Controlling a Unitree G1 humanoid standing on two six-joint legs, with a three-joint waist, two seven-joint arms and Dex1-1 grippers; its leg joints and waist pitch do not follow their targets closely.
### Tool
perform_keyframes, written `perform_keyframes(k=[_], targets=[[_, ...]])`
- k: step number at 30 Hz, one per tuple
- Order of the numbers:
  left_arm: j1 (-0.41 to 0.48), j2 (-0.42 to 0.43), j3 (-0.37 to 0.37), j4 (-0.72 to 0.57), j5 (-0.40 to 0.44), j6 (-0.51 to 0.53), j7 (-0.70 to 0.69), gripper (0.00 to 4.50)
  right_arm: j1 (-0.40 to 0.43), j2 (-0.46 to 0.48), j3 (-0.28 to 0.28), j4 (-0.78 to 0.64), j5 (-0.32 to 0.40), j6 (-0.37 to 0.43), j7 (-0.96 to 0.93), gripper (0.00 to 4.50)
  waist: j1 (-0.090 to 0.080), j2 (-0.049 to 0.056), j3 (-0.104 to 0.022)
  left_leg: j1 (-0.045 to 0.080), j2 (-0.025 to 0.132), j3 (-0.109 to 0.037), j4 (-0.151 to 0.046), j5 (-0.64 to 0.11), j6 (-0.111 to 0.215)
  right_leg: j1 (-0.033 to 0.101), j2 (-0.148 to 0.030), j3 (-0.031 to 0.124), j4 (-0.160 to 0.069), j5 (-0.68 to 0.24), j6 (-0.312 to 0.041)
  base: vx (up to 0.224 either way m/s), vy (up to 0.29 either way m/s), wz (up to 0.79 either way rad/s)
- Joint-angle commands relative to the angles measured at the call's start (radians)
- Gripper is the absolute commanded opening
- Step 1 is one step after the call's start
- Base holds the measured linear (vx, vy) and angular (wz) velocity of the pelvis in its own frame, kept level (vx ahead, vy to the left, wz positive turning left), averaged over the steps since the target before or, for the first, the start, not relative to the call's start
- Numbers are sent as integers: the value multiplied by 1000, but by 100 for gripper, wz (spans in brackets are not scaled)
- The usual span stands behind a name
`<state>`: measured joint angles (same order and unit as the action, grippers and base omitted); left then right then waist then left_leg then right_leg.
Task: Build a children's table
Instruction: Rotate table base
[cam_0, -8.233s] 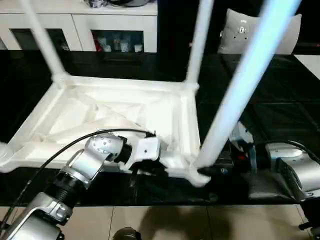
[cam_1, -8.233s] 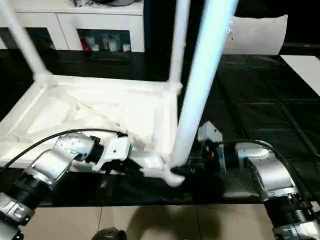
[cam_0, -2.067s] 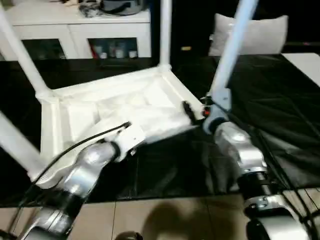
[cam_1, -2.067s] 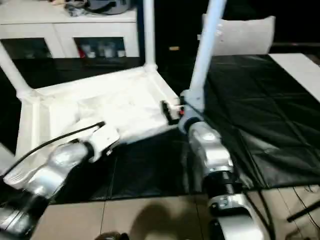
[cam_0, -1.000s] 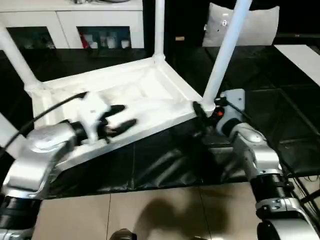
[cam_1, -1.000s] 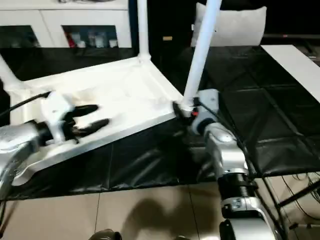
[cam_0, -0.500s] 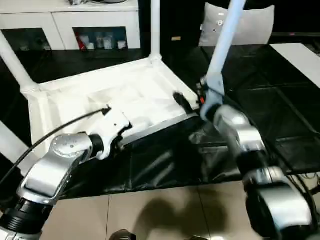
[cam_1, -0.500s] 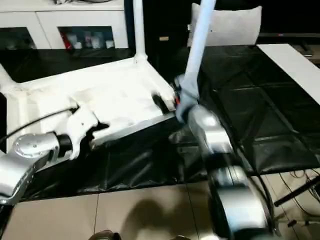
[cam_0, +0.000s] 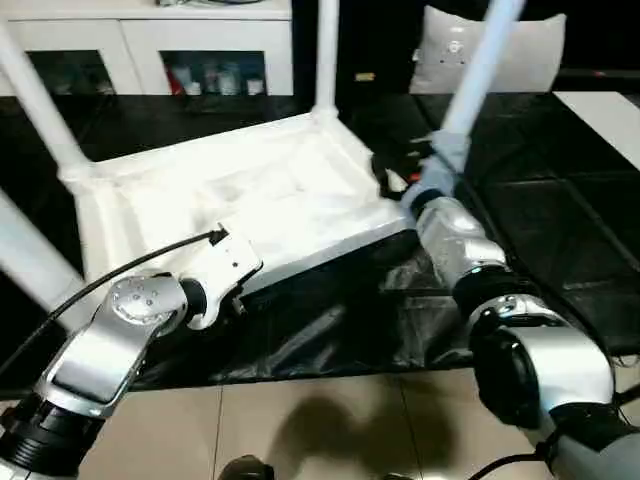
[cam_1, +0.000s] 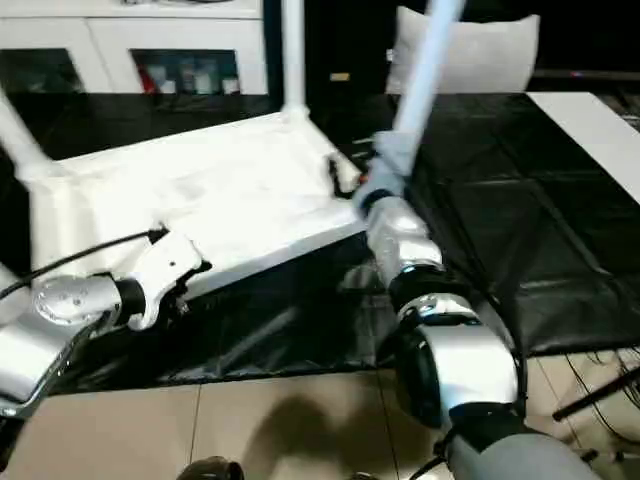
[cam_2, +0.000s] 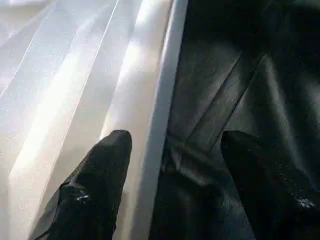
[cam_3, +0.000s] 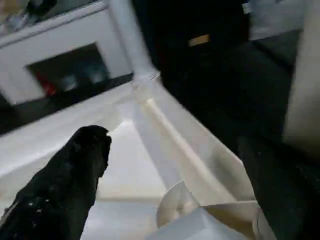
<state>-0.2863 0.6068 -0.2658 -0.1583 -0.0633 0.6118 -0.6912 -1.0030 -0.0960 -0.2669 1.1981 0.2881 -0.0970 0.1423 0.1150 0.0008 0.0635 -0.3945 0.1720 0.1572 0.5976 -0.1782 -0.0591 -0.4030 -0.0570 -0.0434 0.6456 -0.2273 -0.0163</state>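
The table (cam_0: 240, 195) lies upside down so its legs (cam_0: 478, 70) point up; left fingers (cam_2: 95, 185) straddle its edge, spread; right fingers (cam_3: 70, 185) spread at the corner.

Both head views look forward and down from slightly offset spots, sharing the upturned children's table (cam_0: 240, 195) on black sheeting (cam_0: 540, 230). The left wrist view sits very close over the table's near edge. The right wrist view looks across a corner socket toward the cabinet (cam_3: 60, 65).
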Motion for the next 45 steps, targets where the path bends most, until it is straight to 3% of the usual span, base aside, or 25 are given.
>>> perform_keyframes(k=[1,5,16,26,27,30,33,37,39,41,42,43,45], targets=[[-1,-4,-15,9,16,-8,11,334,2,-45,-53,8,34,-50,-46,450,-8,8,-67,25,46,0,-63,-113,9,45,-72,44,-61,53,-220,0,0,0],[-16,-18,-26,37,43,-31,30,334,25,-77,-100,11,50,-101,-92,450,0,6,-66,23,45,0,-63,-119,7,44,-70,43,-62,45,-207,0,0,0],[-92,-64,-57,153,121,-137,90,334,127,-134,-130,-63,40,-172,-121,450,11,-5,-66,19,43,1,-61,-96,26,48,-70,42,-64,34,-188,0,0,0],[-167,-179,-44,315,176,-293,249,334,315,-121,-135,-332,16,-170,-200,450,18,-11,-70,16,44,-2,-59,-75,44,49,-71,40,-65,66,-169,0,0,0],[-167,-182,-43,321,179,-303,254,334,321,-121,-136,-344,16,-168,-203,450,15,1,-68,15,42,-3,-60,-90,38,47,-72,40,-65,44,-167,0,0,0],[-158,-183,-49,337,197,-352,272,334,351,-113,-133,-392,24,-146,-198,450,11,-5,-67,17,44,-4,-64,-116,26,48,-71,41,-71,14,-150,0,0,0],[-129,-235,10,317,158,-398,310,334,404,-92,-78,-518,34,-74,-117,450,7,-8,-64,14,44,-3,-63,-117,29,49,-72,42,-74,29,-149,0,0,0],[-88,-270,65,260,96,-416,332,334,443,-89,-14,-610,47,-41,-1,450,-6,-9,-63,10,45,-5,-65,-123,45,51,-75,40,-75,21,-165,0,0,0],[-67,-282,82,233,65,-421,328,367,458,-87,4,-646,58,-32,36,450,-11,-10,-60,9,45,-4,-67,-141,48,49,-76,41,-80,-21,-169,0,0,0],[16,-297,111,140,4,-426,317,367,502,-87,62,-736,67,0,108,450,-17,-8,-59,8,49,-5,-68,-150,50,50,-77,42,-81,-33,-173,0,0,0],[87,-308,137,82,-20,-430,321,370,547,-86,105,-827,85,57,154,450,-23,-1,-55,5,51,-7,-69,-144,57,50,-73,41,-81,-3,-176,0,0,0],[118,-314,152,63,-29,-428,328,382,567,-87,123,-868,92,80,168,450,-25,-3,-55,3,53,-8,-71,-141,64,53,-73,42,-82,10,-172,0,0,0],[168,-314,172,35,-29,-438,339,410,604,-90,150,-932,81,119,175,450,-28,1,-56,9,50,-5,-69,-141,73,45,-68,42,-85,12,-174,0,0,0]])
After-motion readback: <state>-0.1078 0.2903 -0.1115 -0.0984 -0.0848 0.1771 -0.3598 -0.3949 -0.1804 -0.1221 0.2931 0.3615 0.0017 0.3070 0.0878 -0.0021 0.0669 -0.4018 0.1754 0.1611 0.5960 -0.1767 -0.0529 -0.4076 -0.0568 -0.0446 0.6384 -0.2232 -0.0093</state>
